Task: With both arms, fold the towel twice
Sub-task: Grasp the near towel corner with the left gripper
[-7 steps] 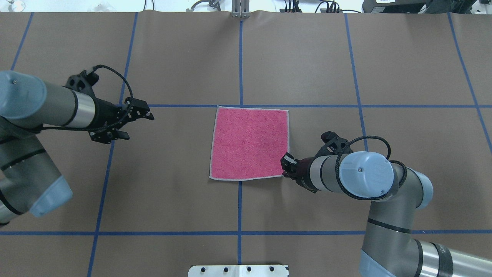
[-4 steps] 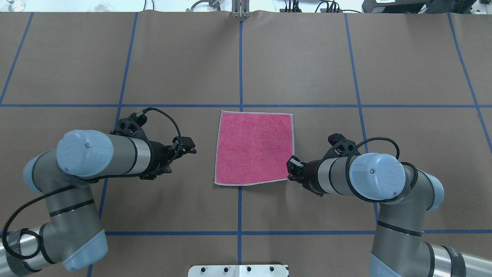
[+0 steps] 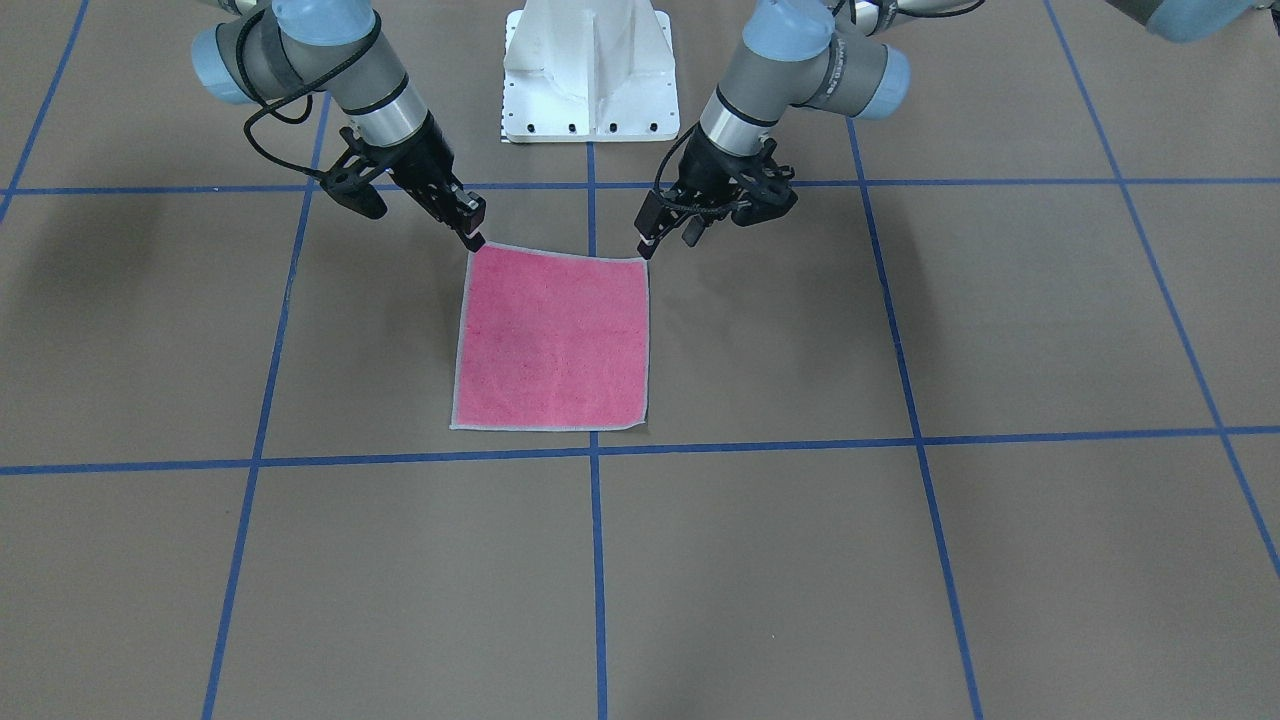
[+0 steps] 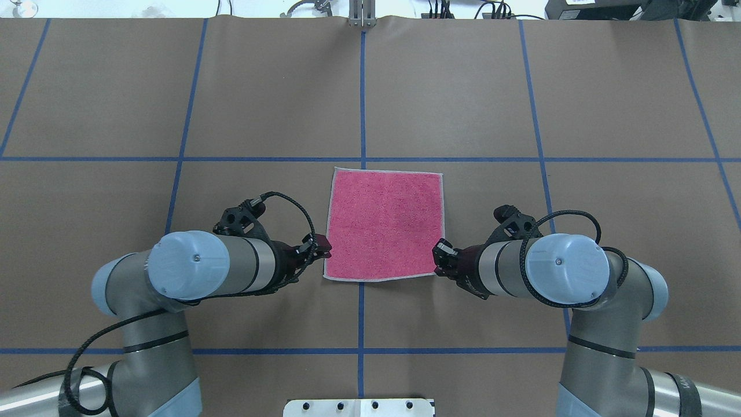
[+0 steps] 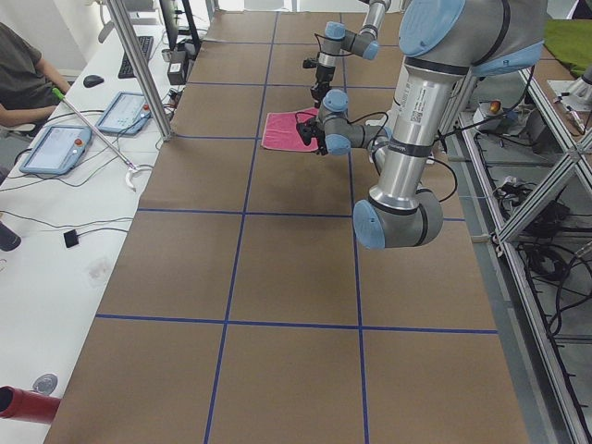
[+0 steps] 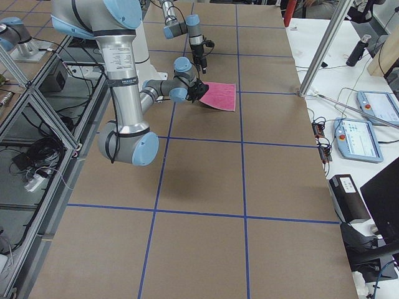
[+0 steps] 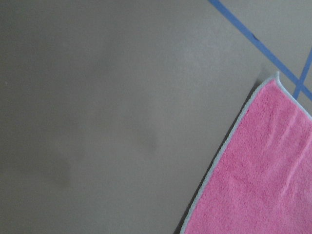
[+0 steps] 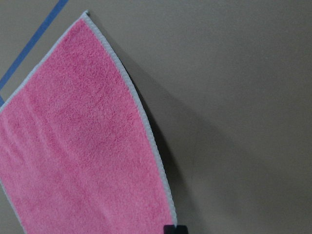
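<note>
The pink square terry towel (image 4: pixel 385 223) lay flat, pink face up, in the middle of the brown paper-covered table (image 4: pixel 521 104). Its sides ran nearly parallel to the blue tape lines (image 4: pixel 362 87), and being square it had no longer axis. My right gripper (image 4: pixel 440 255) pinched the near right corner, lifting it slightly. My left gripper (image 4: pixel 322 248) stood spread at the near left corner.

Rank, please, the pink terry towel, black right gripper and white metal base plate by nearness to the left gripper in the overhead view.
1. Pink terry towel, beside the left gripper.
2. Black right gripper, at the towel's other near corner.
3. White metal base plate, bottom centre.
</note>
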Robot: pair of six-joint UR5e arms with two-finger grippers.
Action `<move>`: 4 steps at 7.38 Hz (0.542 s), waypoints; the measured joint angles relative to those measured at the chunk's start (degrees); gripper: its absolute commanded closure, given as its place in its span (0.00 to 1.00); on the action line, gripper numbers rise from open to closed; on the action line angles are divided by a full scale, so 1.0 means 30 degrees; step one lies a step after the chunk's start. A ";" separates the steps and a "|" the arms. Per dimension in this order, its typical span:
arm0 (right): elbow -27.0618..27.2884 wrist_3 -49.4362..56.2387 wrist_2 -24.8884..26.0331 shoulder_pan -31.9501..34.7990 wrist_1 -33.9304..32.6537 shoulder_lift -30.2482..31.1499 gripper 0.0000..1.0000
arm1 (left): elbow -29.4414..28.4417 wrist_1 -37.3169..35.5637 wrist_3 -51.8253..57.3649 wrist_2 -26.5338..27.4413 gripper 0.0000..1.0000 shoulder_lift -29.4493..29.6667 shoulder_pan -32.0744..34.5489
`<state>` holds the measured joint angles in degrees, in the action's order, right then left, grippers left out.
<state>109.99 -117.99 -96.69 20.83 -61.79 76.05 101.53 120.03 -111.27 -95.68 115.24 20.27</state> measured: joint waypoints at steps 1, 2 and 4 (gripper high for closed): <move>-0.0025 -0.0001 0.0001 -0.0035 0.0000 -0.0017 1.00 | -0.0672 0.0003 -0.0055 0.0051 0.39 0.0674 -0.0053; -0.0034 0.0006 0.0002 -0.0045 0.0001 -0.0038 1.00 | -0.0997 0.0006 -0.0084 0.0067 0.39 0.0961 -0.0076; -0.0018 0.0012 0.0002 -0.0056 0.0000 -0.0072 1.00 | -0.1170 0.0003 -0.0113 0.0075 0.43 0.0949 -0.0131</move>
<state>109.94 -117.95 -96.68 20.66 -61.79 75.83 98.02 120.04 -111.61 -95.45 118.08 19.88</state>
